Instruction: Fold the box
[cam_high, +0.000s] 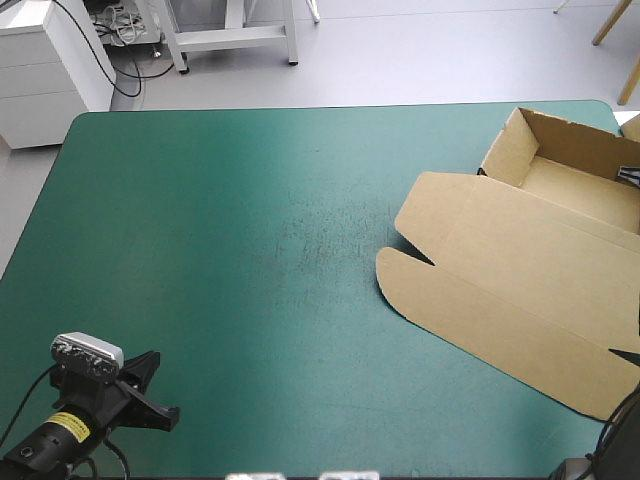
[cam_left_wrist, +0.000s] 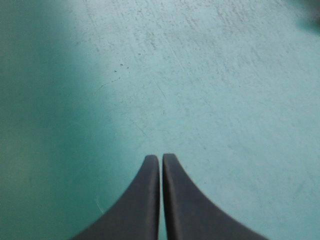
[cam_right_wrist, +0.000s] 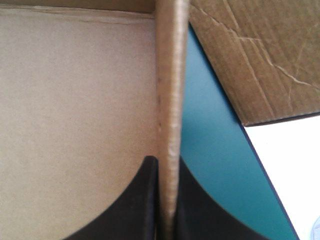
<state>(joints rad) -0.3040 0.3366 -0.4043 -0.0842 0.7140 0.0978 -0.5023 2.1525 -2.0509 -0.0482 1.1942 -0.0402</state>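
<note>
High view: the brown box (cam_high: 520, 280) lies on the right part of the table (cam_high: 250, 250). It is a cut sheet of matte board, with walls raised around a tray toward the table's far right corner and the lid panel flat, round-cornered, reaching toward the table's near edge. The table's teal-green cover shows fine dark scuffs near its middle. At the table's right edge the right gripper (cam_right_wrist: 167, 161) pinches 1 upright wall of the box, its 2 black fingers pressed against either face of the edge-on board. The left gripper (cam_left_wrist: 161, 156) is over the table's near left corner, its curved fingers closed together into 1 pointed arch above the cover.
</note>
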